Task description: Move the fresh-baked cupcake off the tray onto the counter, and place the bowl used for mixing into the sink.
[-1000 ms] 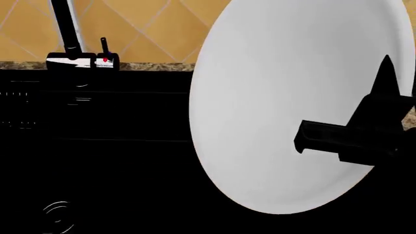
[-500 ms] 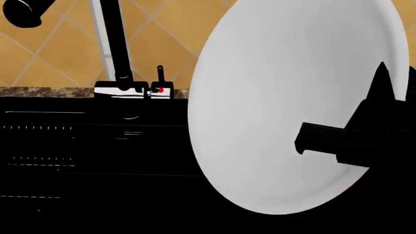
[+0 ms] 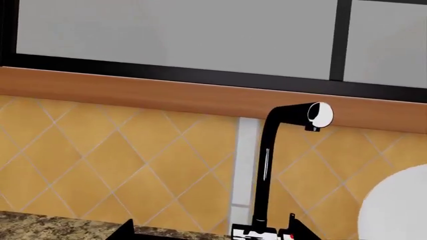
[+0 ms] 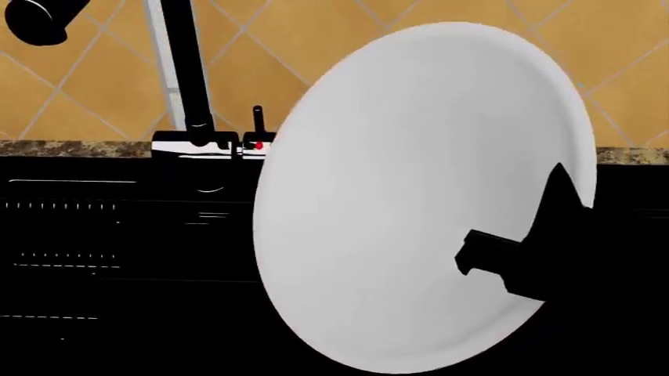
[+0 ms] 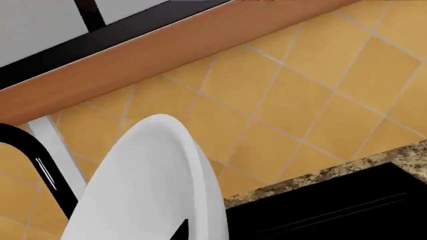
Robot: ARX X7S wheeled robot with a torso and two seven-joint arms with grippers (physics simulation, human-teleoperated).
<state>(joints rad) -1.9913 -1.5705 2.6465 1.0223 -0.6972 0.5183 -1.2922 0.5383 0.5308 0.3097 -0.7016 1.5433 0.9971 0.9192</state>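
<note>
Bowl (image 4: 418, 204): tilted on edge over the sink (image 4: 125, 258), near its faucet-side rim.
Right gripper (image 4: 522, 262): you have it pinching the bowl's rim.
Left gripper: open, empty.
Risk: release from here and the tilted bowl may drop, clatter or strike the faucet (image 4: 193, 86).

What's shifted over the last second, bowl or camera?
Both. First the head view moved, sliding the faucet rightward and lower in frame; then the bowl, clamped at its rim by the right gripper, dropped down and leftward over the sink. The grip on it is unchanged.
</note>
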